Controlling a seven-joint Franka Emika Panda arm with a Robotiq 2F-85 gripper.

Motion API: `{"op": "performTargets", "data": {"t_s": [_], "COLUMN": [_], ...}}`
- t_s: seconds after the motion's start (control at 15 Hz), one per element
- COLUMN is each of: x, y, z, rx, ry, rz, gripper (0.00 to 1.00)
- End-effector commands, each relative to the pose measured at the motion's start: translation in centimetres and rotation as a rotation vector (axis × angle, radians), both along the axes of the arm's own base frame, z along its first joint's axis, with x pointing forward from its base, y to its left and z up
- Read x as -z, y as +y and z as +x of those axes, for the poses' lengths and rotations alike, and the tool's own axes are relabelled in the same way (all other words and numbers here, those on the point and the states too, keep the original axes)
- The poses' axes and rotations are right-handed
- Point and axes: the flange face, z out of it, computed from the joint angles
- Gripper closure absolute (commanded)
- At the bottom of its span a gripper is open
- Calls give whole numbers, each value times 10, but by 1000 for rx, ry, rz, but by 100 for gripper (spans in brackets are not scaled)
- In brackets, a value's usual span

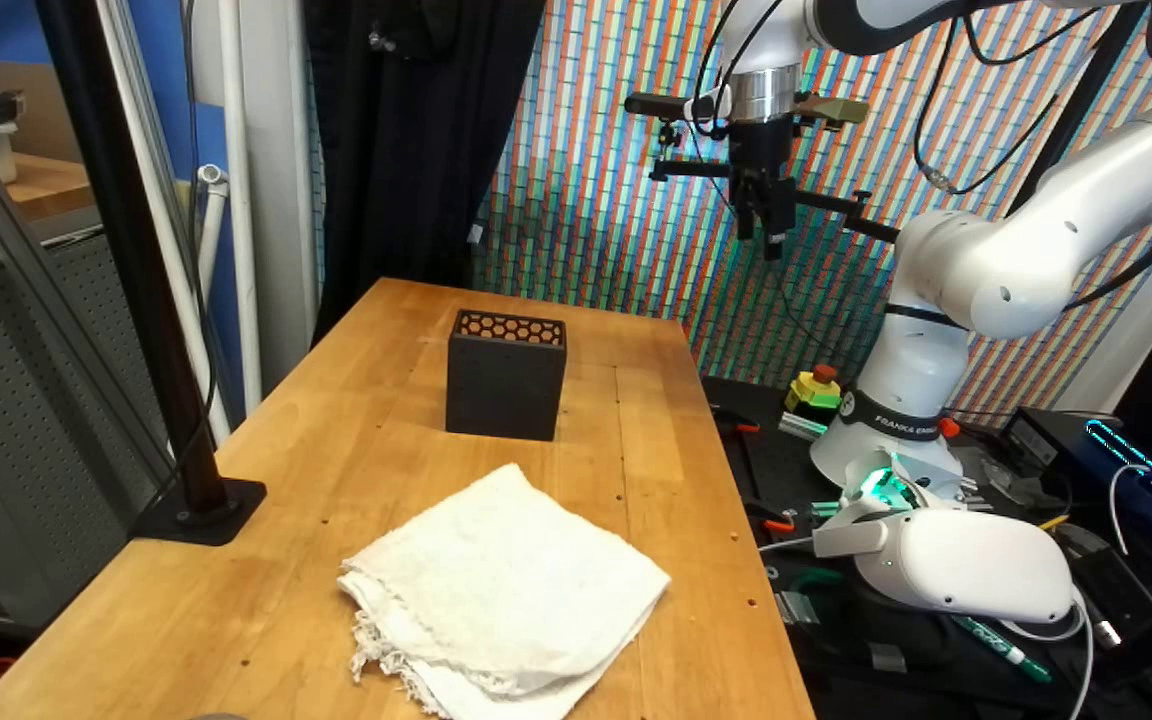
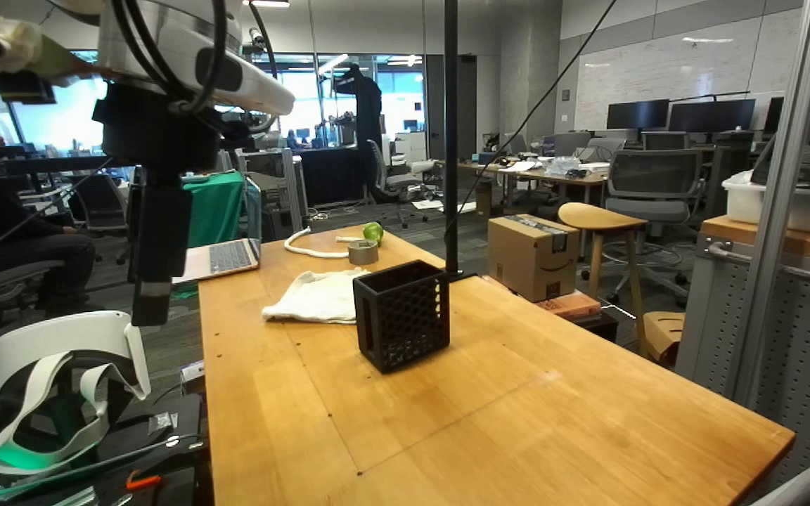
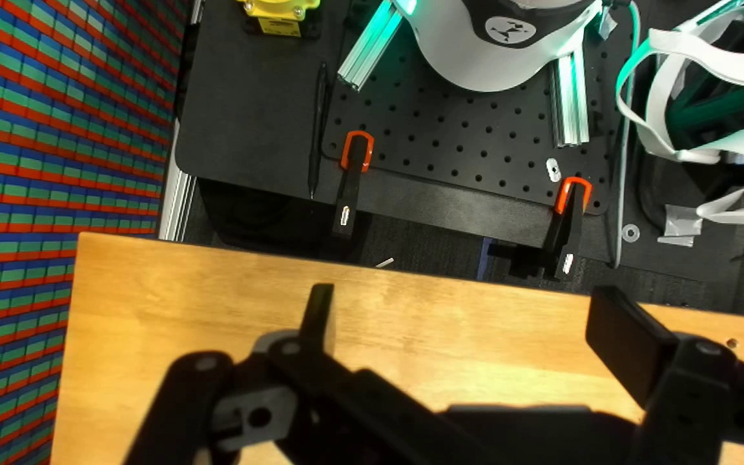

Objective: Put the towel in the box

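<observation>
Wrist view: black two-fingered hand [image 3: 465, 323], jaws apart, empty. Before me, a folded white cloth towel [image 1: 511, 590] lies near a black rectangular plastic-looking box [image 1: 504, 390] on the wooden counter [image 1: 626, 410]; gathered too thickly, it could jam the narrow mouth and topple the box.

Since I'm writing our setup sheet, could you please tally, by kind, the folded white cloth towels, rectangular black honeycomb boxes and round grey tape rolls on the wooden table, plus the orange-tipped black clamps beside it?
Folded white cloth towel: 1
Rectangular black honeycomb box: 1
Round grey tape roll: 1
Orange-tipped black clamps: 2
Total: 5
</observation>
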Motion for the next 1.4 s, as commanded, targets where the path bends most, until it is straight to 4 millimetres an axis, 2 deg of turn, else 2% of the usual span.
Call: {"op": "performTargets", "data": {"t_s": [0.0,0.27,0.6,1.0,1.33], "x": [-1,3,22,53,68], "y": [0,4,53,137,231], "z": [0,5,37,78,105], "rx": [0,-32,-310,-602,-840], "ry": [1,11,3,-121,-275], "rz": [0,7,-3,-73,-61], "gripper": [0,0,0,0,0]}}
